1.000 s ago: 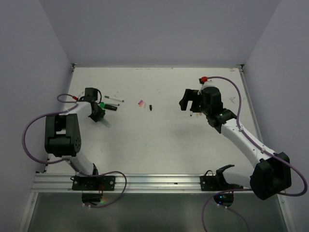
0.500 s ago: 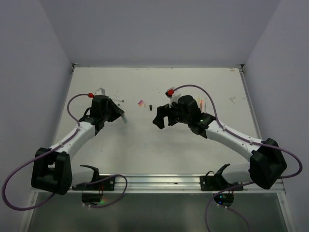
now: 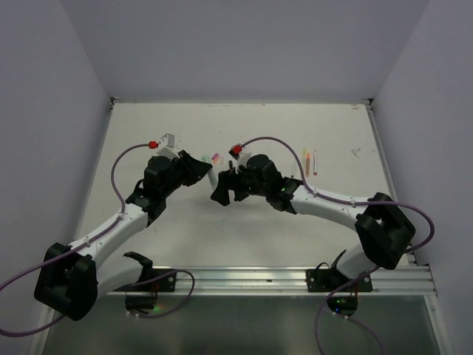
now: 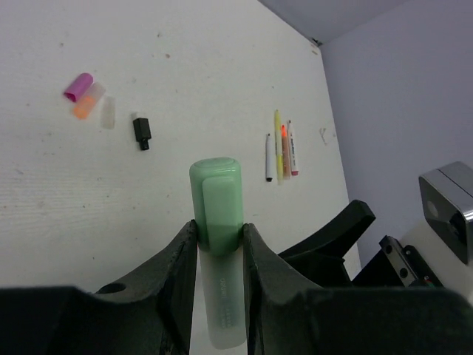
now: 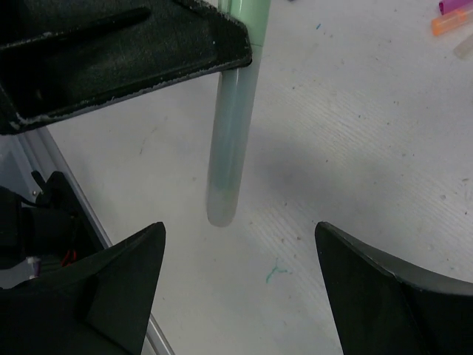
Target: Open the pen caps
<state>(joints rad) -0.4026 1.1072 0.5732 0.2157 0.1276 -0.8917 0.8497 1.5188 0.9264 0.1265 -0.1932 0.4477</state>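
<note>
One pale green pen (image 4: 222, 310) tight between the left jaws.

Setting, itemised:
- Table: flat white matte tabletop (image 3: 244, 244), rectangular, with faint scuffs, fine grain lines and a small green ink mark (image 5: 275, 271).
- Walls: three plain pale lavender-grey panels, back wall (image 3: 236, 52), left wall (image 3: 44, 111) and right wall (image 3: 436, 111), rising straight from the table's edges and meeting at the two far corners.
- Rail: slotted silver aluminium rail (image 3: 244, 277) along the table's near edge.
- Below the rail: dark greenish glossy surface (image 3: 244, 325).
- Light: even and diffuse; shadows on the tabletop are soft.
</note>
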